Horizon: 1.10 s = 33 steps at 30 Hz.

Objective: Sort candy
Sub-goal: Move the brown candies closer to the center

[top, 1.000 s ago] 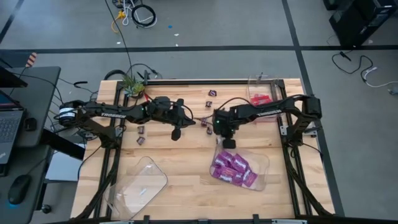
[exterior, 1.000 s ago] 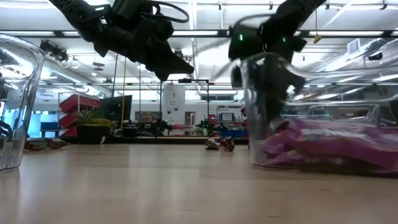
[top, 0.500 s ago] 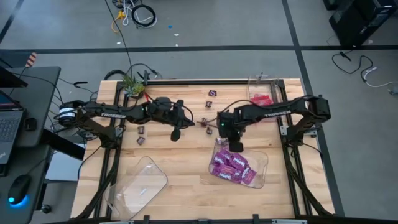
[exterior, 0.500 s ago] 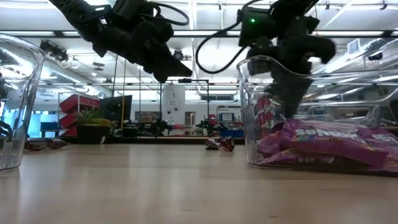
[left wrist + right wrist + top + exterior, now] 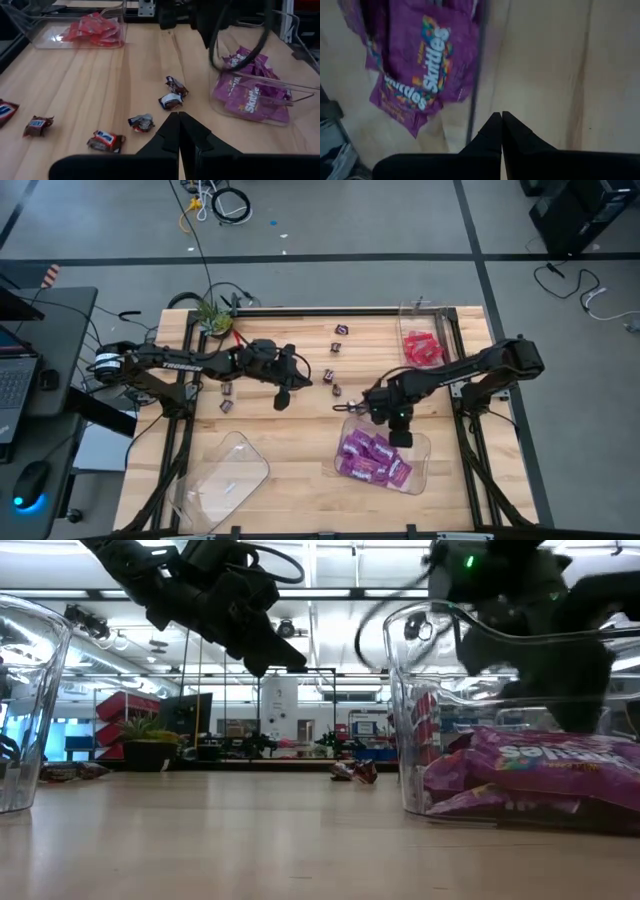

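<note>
Purple candy lies just beside the closed right gripper.

Purple packets blurred and cut off by the edge

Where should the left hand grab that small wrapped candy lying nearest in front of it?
Come straight down on the small wrapped candy, pinching across its narrow middle. It lies flat on bare wood, apart from its neighbours, and its crinkled twisted ends look too flimsy to hold. The left hand is shut now and would need opening first.
</note>
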Available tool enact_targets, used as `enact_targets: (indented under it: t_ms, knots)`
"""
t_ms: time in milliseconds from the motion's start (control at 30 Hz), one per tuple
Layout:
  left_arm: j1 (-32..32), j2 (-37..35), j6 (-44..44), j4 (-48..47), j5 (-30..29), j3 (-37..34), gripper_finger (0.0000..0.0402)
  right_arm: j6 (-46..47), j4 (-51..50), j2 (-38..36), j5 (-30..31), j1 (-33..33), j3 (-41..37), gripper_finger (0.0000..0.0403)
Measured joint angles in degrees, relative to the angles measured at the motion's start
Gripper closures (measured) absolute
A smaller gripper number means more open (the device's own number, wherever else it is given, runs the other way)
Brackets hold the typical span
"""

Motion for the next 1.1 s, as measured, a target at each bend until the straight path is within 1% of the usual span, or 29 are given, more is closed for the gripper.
enact_targets:
  t_ms: [100, 167, 233, 300, 367, 400, 567, 600, 667, 767, 867, 933, 1033, 1100]
  knots:
    - [-0.3, 0.6, 0.0, 0.6, -0.2, 0.0, 0.0399, -0.3, 4.4, -2.9, 6.9, 0.1, 0.0, 0.0403]
    - [-0.3, 0.8, 0.1, 1.6, -0.7, 0.0, 0.0399, -3.0, 9.7, -4.3, 10.9, -1.2, 0.0, 0.0403]
    - [-0.3, 0.8, 0.1, 2.6, -1.7, 0.0, 0.0399, -6.4, 14.2, -4.6, 12.9, -3.4, 0.0, 0.0403]
    - [-0.3, 0.8, 0.1, 3.2, -1.8, 0.0, 0.0399, -10.1, 17.5, -3.6, 13.3, -6.0, 0.0, 0.0403]
    - [-0.3, 0.8, 0.1, 3.7, -1.8, 0.0, 0.0399, -13.4, 19.6, -1.8, 12.9, -8.9, 0.0, 0.0403]
    - [-0.3, 0.8, 0.1, 3.7, -1.8, 0.0, 0.0399, -15.0, 20.0, -0.6, 11.4, -10.1, 0.0, 0.0403]
    - [-0.2, 0.8, 0.2, 2.5, -1.8, 0.0, 0.0399, -20.5, 20.2, 5.5, -1.6, -14.4, 0.0, 0.0403]
    - [-0.2, 0.8, 0.3, 2.4, -1.8, 0.0, 0.0399, -20.9, 20.4, 6.4, -3.7, -14.7, 0.0, 0.0403]
    - [-0.2, 0.8, 0.3, 1.8, -1.8, 0.0, 0.0399, -21.8, 20.7, 7.9, -5.6, -15.2, 0.0, 0.0403]
    - [-0.2, 0.8, 0.3, 1.6, -1.8, 0.0, 0.0399, -22.8, 21.8, 9.8, -5.3, -15.7, 0.0, 0.0403]
    - [-0.2, 0.8, 0.3, 1.6, -1.8, 0.0, 0.0399, -23.3, 25.0, 11.6, -2.0, -16.4, 0.0, 0.0403]
    - [-0.2, 0.8, 0.3, 1.6, -2.3, 0.0, 0.0399, -23.3, 27.3, 12.3, -1.0, -17.0, 0.1, 0.0403]
    - [-0.2, 0.8, 0.3, 1.6, -3.3, 0.0, 0.0399, -23.4, 32.1, 12.4, 0.8, -17.7, 0.8, 0.0403]
    - [-0.2, 0.8, 0.3, 1.4, -3.8, 0.0, 0.0399, -23.4, 32.5, 11.1, 1.8, -17.8, 1.5, 0.0403]
